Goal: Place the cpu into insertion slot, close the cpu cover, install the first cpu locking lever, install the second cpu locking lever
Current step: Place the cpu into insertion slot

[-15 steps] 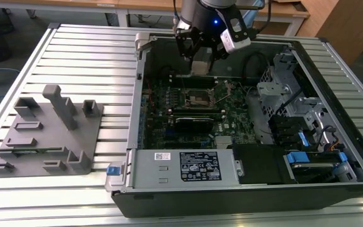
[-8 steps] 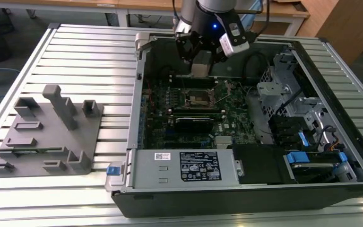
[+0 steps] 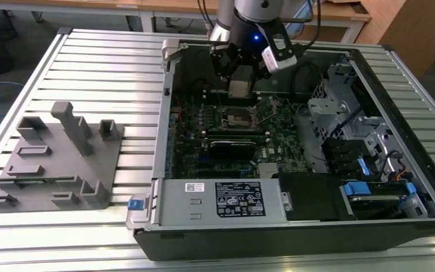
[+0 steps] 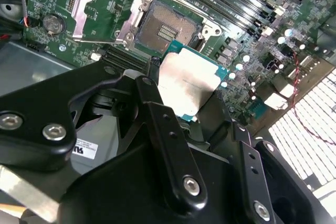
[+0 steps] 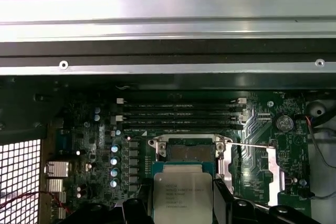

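In both wrist views my gripper [image 4: 191,111] [image 5: 182,205] is shut on the cpu [image 4: 188,82] [image 5: 182,190], a flat square chip with a dull silver top and a green rim. The cpu hangs above and a little to one side of the insertion slot [image 4: 167,29] [image 5: 190,153], whose pale centre is bare. The cpu cover [image 4: 102,9] [image 5: 262,169] is swung open beside the slot. A thin locking lever [image 5: 252,145] stands off the board. In the exterior view the gripper [image 3: 240,85] hovers over the insertion slot [image 3: 240,116] inside the open computer case.
Long black memory slots [image 5: 178,114] run beside the socket. A black card [image 3: 233,148], a power supply [image 3: 217,201] and a drive cage [image 3: 342,113] crowd the case. A grey fixture rack [image 3: 59,158] stands on the slatted table at the exterior view's left.
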Controlling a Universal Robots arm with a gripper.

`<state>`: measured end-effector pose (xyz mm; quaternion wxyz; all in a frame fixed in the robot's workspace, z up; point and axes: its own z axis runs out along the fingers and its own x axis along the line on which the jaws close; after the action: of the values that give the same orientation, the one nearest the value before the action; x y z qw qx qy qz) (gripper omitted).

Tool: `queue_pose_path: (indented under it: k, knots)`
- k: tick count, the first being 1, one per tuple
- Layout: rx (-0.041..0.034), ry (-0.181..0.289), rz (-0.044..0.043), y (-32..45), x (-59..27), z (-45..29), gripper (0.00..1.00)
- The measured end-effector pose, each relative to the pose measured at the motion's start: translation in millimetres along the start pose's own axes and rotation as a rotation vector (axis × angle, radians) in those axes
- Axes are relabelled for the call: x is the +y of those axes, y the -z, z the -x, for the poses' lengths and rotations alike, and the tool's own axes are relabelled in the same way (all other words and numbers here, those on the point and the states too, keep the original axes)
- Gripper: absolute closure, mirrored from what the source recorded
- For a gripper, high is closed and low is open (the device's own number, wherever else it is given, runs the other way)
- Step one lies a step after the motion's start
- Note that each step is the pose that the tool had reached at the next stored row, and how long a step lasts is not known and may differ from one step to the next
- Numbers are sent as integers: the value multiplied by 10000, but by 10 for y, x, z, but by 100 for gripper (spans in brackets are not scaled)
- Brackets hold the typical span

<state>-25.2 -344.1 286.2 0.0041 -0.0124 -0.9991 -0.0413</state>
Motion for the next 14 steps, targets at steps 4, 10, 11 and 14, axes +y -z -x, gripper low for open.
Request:
queue_pose_path:
  k: [4,10,11,14]
  knots:
    - [-25,7,-57,-42,-3,1,46]
    - [-71,13,-117,-114,-9,1,46]
    - [-81,14,-126,-126,-10,1,46]
    - [-109,17,-141,-157,-13,2,46]
